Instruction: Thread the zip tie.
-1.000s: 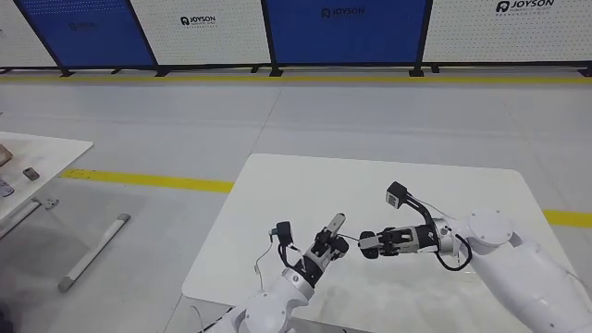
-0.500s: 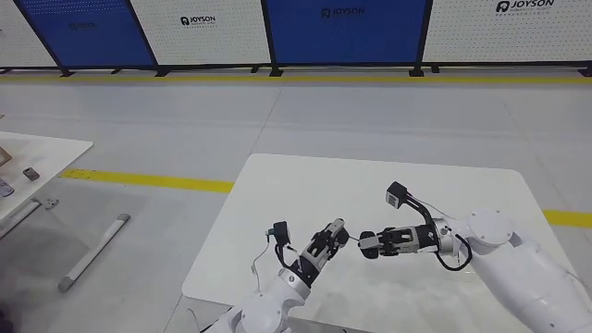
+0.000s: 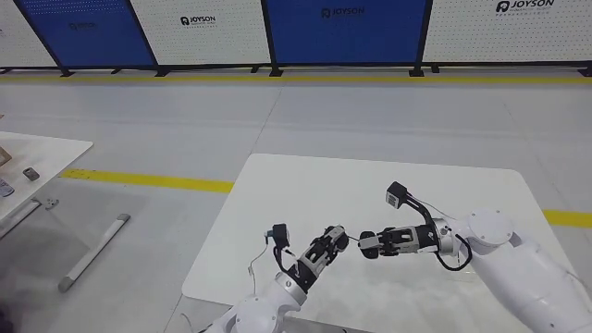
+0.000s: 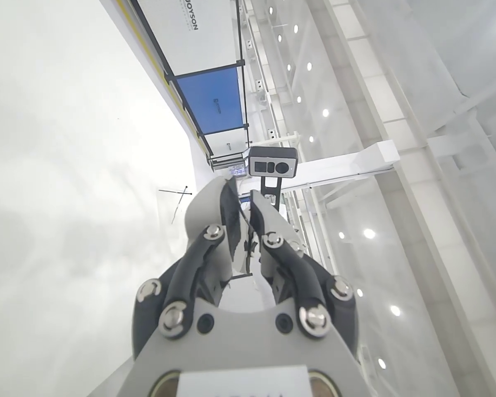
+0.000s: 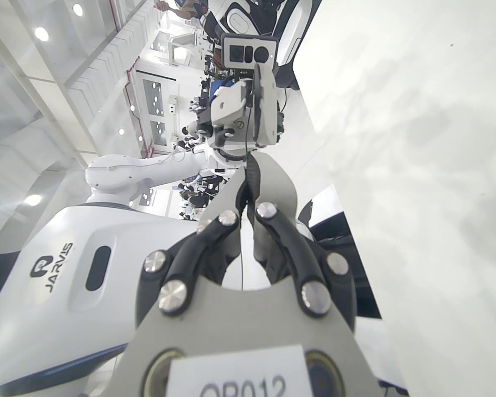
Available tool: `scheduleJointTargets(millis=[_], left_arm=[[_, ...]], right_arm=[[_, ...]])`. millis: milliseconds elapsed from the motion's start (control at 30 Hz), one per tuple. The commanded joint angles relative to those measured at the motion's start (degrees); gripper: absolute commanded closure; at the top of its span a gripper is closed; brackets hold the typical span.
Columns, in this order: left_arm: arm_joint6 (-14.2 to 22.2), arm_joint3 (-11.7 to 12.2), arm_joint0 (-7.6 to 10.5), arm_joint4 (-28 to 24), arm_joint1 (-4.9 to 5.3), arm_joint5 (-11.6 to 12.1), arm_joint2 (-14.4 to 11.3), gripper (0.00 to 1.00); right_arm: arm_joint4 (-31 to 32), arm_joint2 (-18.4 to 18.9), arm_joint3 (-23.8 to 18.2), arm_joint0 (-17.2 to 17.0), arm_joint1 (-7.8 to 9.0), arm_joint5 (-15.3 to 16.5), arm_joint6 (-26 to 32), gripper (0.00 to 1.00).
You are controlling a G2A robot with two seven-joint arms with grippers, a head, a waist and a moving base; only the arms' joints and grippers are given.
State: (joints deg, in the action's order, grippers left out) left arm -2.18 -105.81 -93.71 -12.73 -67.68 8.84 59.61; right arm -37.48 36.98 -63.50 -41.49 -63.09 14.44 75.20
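From above, a white table [image 3: 277, 194] stands on a grey floor [image 3: 185, 120] before blue and white panels [image 3: 347, 14]. The left gripper [image 3: 337, 234] and right gripper [image 3: 363, 241] meet above its front part. In the left wrist view, the left fingers are nearly shut around the zip tie [image 4: 250, 245]. In the right wrist view, the right fingers clamp it.

Room setting. A white table [image 3: 277, 194] stands on a pale grey floor [image 3: 305, 120], which a yellow line [image 3: 139, 180] crosses from left to right. Along the far side, blue panels [image 3: 347, 9] alternate with white perforated panels [image 3: 194, 14] in black frames. A second white table [image 3: 46, 148] stands at the left. Round ceiling lights [image 4: 368, 233] shine among white beams [image 4: 380, 154].
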Motion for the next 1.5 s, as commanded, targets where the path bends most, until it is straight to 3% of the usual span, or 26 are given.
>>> scheduleJointTargets(millis=[0, 367, 900, 967, 1033, 1200, 1467], left_arm=[[0.6, -0.33, -0.31, 0.07, 0.05, -0.02, 0.17, 0.71], [1.84, -0.97, -0.97, 0.17, 0.04, 0.25, 0.68, 0.97], [0.58, -1.06, -1.64, 1.64, -0.16, 0.53, 1.09, 1.0], [0.34, -1.12, -1.71, 1.78, -0.21, 0.39, 0.92, 1.0], [0.05, -1.02, -1.64, 2.05, -0.26, 0.22, 0.93, 1.0], [-0.19, -0.83, -1.37, 3.6, -0.31, -0.98, 0.93, 1.0], [-2.39, -0.88, -0.92, 3.92, -0.58, -5.15, 1.09, 1.0]], right_arm=[[0.0, 0.0, 0.0, 0.0, 0.0, 0.0, 0.0, 1.0], [0.0, 0.0, 0.0, 0.0, 0.0, 0.0, 0.0, 1.0], [0.06, 0.02, -0.1, -0.16, 0.0, -0.05, -0.39, 1.0], [0.89, 0.36, -1.24, -0.93, 0.08, -0.44, -1.75, 0.72], [1.44, 1.22, -2.01, -1.53, 0.35, -0.64, -1.82, 0.0], [2.34, 3.28, -3.47, -3.01, 1.04, -0.88, -1.27, 0.0], [1.57, 8.7, -5.02, -6.82, 2.78, 1.21, -0.3, 0.0]])
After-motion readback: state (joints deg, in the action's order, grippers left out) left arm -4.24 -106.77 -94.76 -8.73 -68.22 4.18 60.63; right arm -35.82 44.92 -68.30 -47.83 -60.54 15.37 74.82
